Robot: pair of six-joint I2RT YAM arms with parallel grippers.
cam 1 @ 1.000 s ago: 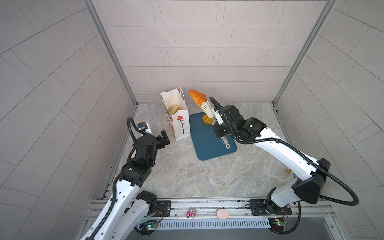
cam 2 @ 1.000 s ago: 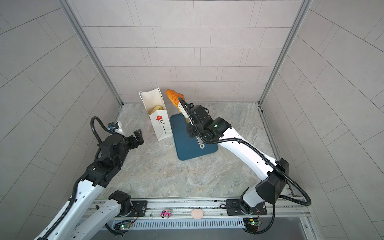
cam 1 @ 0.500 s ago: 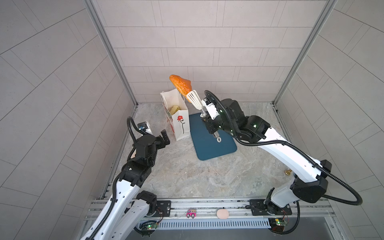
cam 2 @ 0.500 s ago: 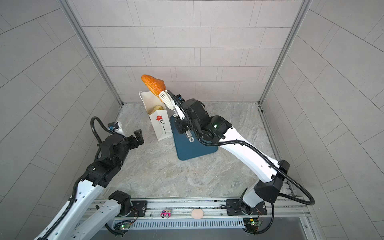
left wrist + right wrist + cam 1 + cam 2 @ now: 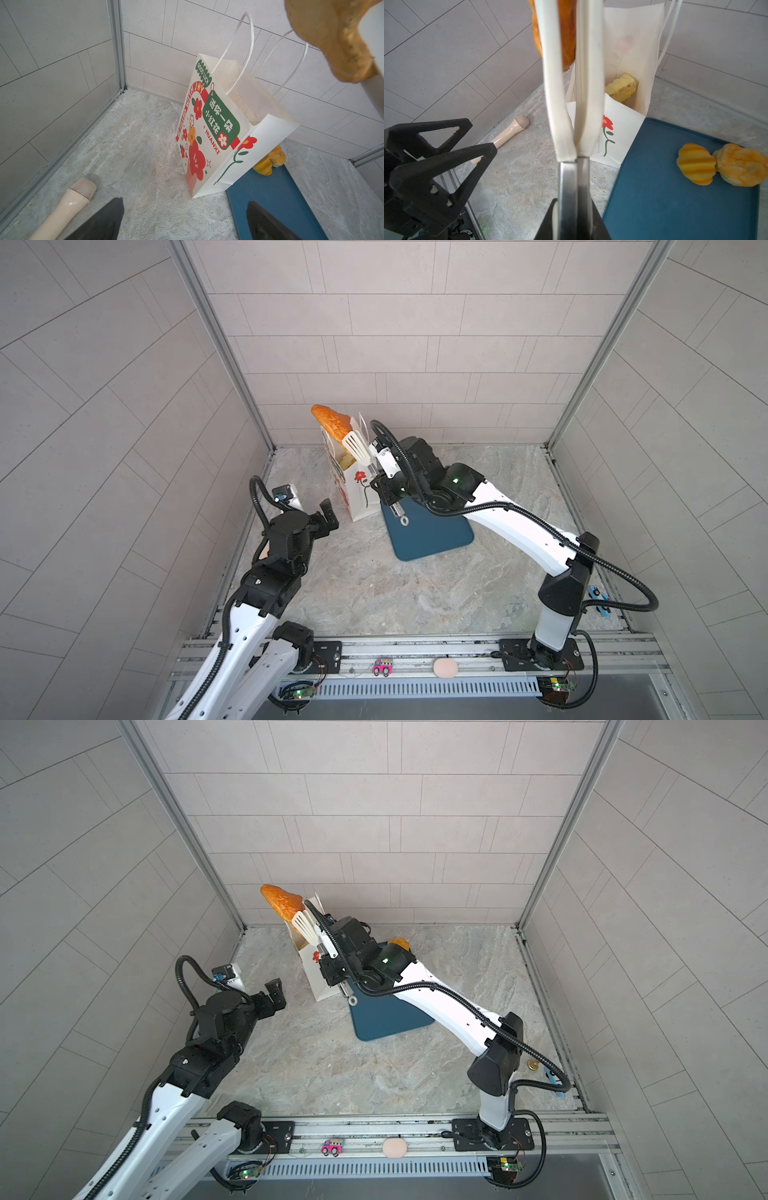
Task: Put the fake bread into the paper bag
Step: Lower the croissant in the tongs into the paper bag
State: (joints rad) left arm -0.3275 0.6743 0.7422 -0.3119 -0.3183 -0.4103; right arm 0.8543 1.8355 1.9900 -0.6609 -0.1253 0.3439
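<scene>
In both top views the right pincer (image 5: 385, 485) is clenched on the metal handle of white tongs (image 5: 356, 446). The tongs pinch an orange-brown loaf (image 5: 331, 422), which hangs in the air at the open mouth of the paper bag (image 5: 358, 497) and is not inside it. The bag stands on the tabletop (image 5: 374, 585), just beside the dark-blue tray (image 5: 432, 537). The left pincer (image 5: 327, 515) is released and empty, near the bag but apart from it. In a top view an orange bun (image 5: 401, 943) shows on the tray behind the right arm.

In the left wrist view the black fingers (image 5: 104, 222) of the left pincer stand wide apart with nothing between them. Ahead is the bag (image 5: 218, 133), its mouth open and its cord handles standing up. A cream toy microphone (image 5: 71, 202) lies on the tabletop. Behind the bag, on the tray (image 5: 276, 199), a striped roll (image 5: 262, 167) touches a knobbly bun (image 5: 277, 156). The loaf (image 5: 332, 37) is higher than the bag.

In the right wrist view the tongs (image 5: 560, 99) run out of the right pincer (image 5: 574, 220), and their blades squeeze the loaf (image 5: 568, 37). Inside the bag (image 5: 623, 124) lies a pale yellow pastry (image 5: 622, 88). On the tray (image 5: 654, 187) the striped roll (image 5: 695, 164) and the knobbly bun (image 5: 741, 166) touch each other. The microphone (image 5: 510, 131) lies near the wall.
</scene>
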